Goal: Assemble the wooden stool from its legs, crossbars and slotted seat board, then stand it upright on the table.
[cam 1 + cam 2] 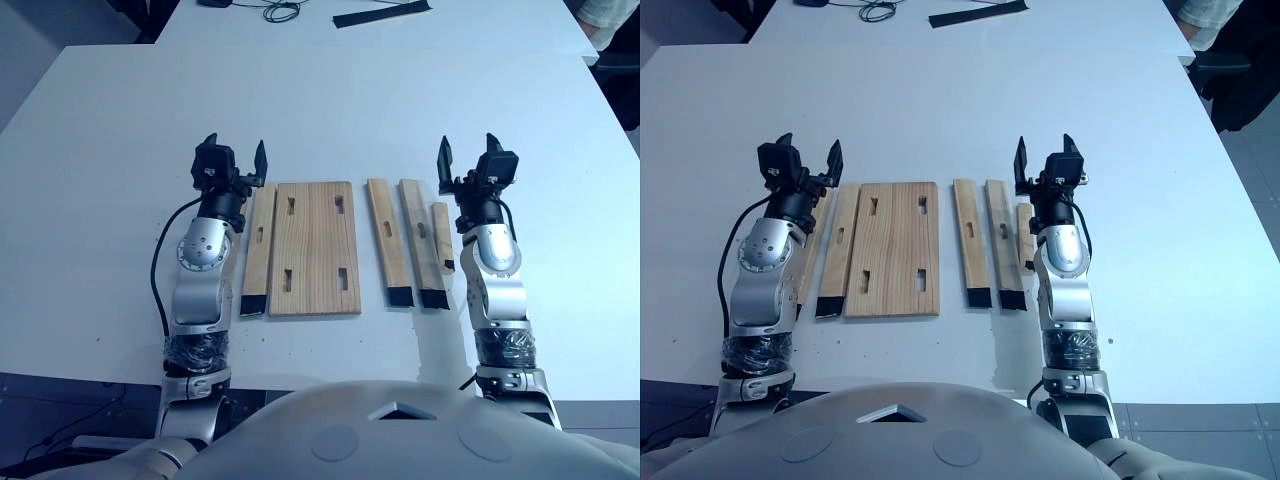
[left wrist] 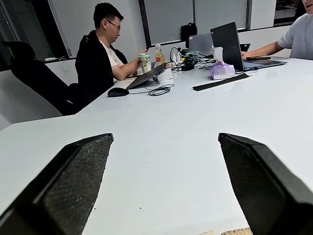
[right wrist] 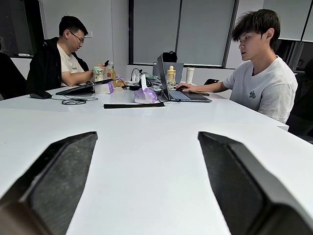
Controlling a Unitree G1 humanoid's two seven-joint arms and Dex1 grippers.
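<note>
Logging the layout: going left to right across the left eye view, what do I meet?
Left claw, black-tipped leg, seat board, second leg, third leg, short crossbar, right claw.

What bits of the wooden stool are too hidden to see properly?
Thin wooden strip: eye views, left arm covers most of it.
Short wooden bar with black tip: right arm hides one side.
Pale wood sliver: left wrist view, cut off by picture edge; which part unknown.
</note>
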